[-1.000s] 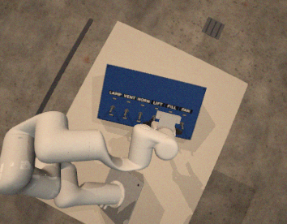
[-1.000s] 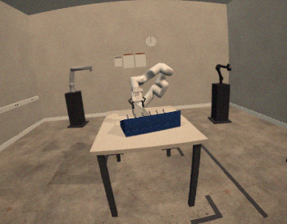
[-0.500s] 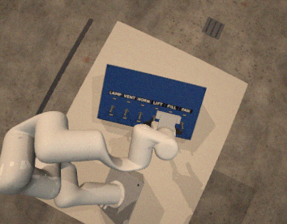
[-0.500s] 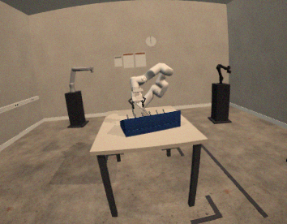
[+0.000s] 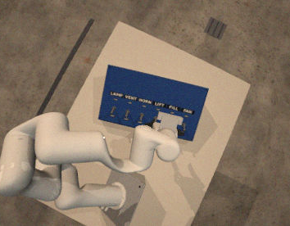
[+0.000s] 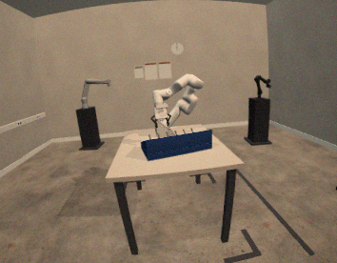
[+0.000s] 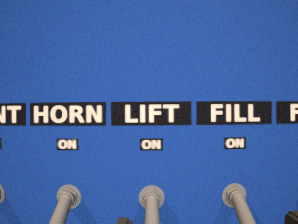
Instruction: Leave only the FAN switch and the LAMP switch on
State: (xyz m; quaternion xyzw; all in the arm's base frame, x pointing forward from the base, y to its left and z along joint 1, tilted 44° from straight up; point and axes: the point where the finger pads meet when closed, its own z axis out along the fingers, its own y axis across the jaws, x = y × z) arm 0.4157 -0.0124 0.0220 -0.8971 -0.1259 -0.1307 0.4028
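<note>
The blue console (image 5: 153, 107) lies on the table with a row of toggle switches labelled LAMP (image 5: 113, 111), VENT (image 5: 126, 114), HORN (image 5: 141, 116), LIFT, FILL and FAN (image 5: 184, 126). My gripper (image 5: 167, 127) is open and empty, and hangs over the LIFT and FILL switches, hiding them in the overhead view. In the wrist view the levers of HORN (image 7: 65, 201), LIFT (image 7: 151, 201) and FILL (image 7: 235, 200) point toward the lower edge, away from their ON marks. Two dark fingertips peek in at the bottom edge. The gripper also shows in the side view (image 6: 162, 125), just behind the console (image 6: 176, 144).
The console sits near the middle of the beige table, with bare table top around it. My arm's base (image 5: 117, 192) stands near the middle of the table's near edge. Two other arms on black pedestals (image 6: 89, 126) (image 6: 258, 119) stand far off by the walls.
</note>
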